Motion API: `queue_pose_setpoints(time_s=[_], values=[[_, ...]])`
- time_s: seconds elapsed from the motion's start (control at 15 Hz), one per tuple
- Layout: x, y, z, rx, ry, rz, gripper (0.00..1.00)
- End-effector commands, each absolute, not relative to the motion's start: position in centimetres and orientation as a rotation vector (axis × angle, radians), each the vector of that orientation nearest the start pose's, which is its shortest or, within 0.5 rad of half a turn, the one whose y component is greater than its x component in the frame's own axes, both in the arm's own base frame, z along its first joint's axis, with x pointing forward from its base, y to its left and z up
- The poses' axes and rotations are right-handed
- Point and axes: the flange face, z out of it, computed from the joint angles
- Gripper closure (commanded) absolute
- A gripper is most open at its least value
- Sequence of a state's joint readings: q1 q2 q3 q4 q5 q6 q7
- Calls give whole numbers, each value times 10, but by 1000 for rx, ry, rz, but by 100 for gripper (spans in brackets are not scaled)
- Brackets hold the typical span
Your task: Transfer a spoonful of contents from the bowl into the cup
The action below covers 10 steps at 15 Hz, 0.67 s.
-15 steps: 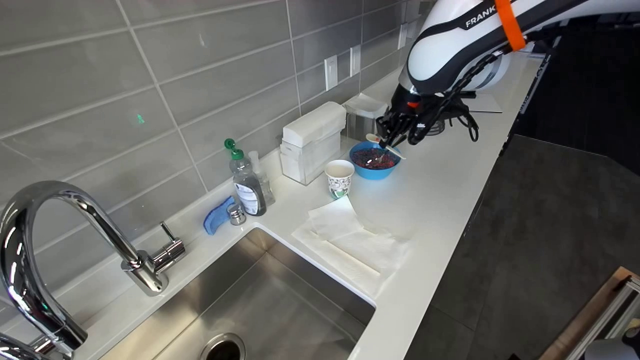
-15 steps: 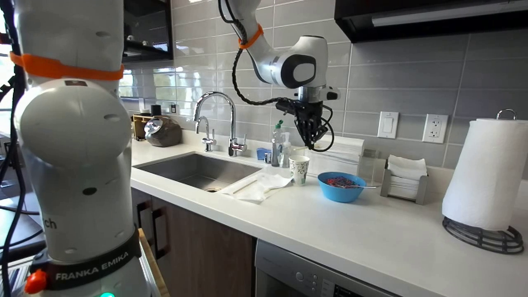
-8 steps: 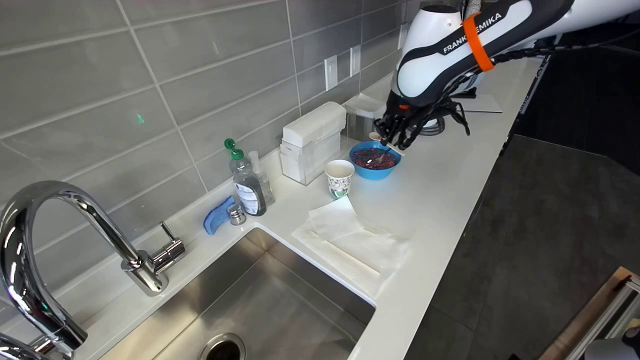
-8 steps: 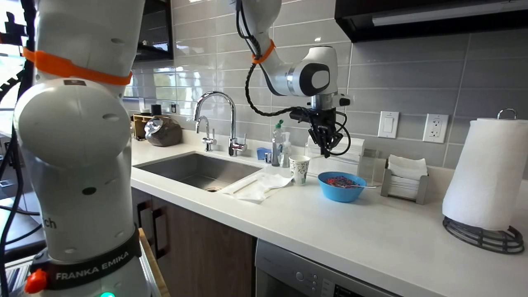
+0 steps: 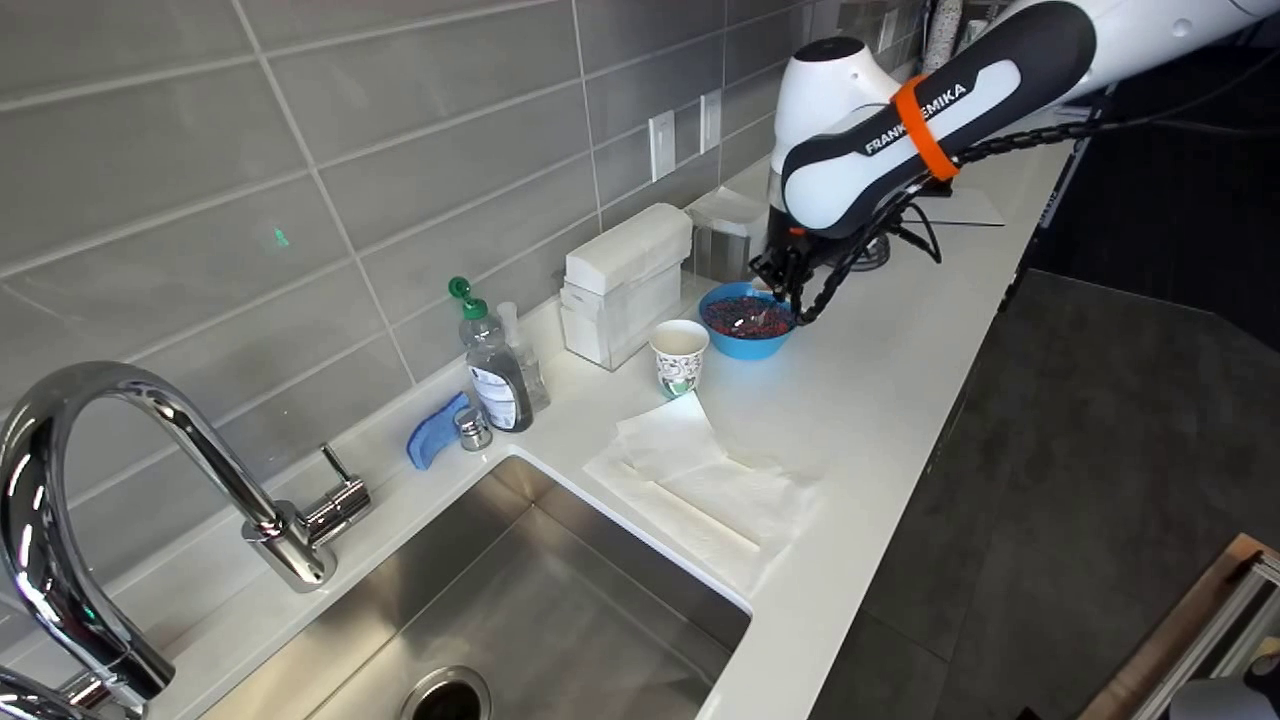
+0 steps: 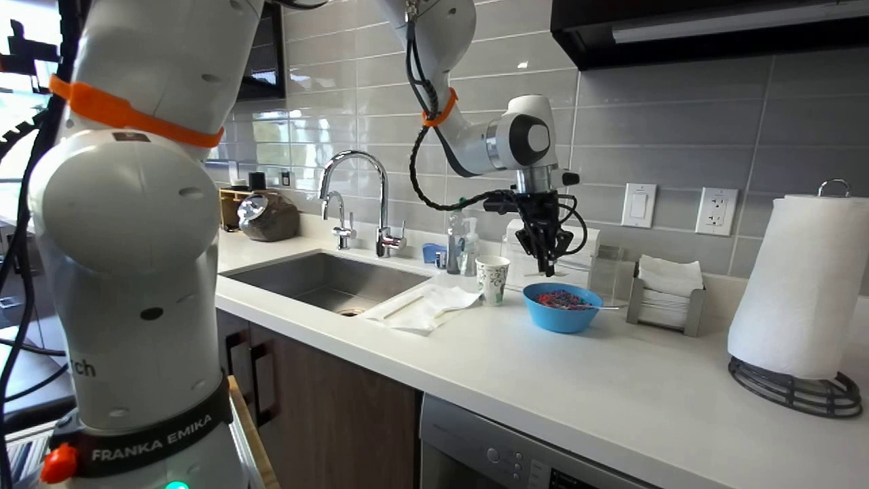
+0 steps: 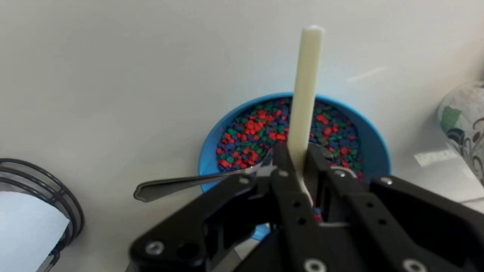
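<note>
The blue bowl (image 6: 562, 319) stands on the counter, holding the contents (image 7: 247, 132), small red, blue and green bits. My gripper (image 7: 299, 149) is shut on a pale spoon (image 7: 305, 83), whose handle points away between the fingertips. The gripper (image 6: 546, 272) is just above the bowl in both exterior views. The pale spoon's scoop end is mostly hidden under the gripper; I cannot tell whether it bears any bits. The cup (image 5: 679, 357), white with a leaf pattern, stands beside the bowl and shows at the right edge of the wrist view (image 7: 467, 126).
A metal spoon (image 7: 170, 187) leans in the bowl, its handle over the rim. Stacked paper towels (image 5: 625, 290) stand behind the cup. A napkin holder (image 6: 662, 305) and a paper-towel roll (image 6: 794, 285) stand farther along. Napkins (image 5: 690, 470) lie beside the sink (image 5: 560, 600).
The gripper, with the pale spoon in it, has moved away from the cup side and down, closer over the bowl. The bowl and cup have not moved.
</note>
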<state>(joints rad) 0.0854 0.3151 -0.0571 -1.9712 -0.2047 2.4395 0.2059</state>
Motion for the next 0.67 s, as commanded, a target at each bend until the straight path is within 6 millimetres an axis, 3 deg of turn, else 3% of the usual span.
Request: queue_pose_setpoints(time_s=[0.0,0.6], values=[[630,29,328,-3416,-3,-135,96],[640,81,343,-3707,-420,65,96]])
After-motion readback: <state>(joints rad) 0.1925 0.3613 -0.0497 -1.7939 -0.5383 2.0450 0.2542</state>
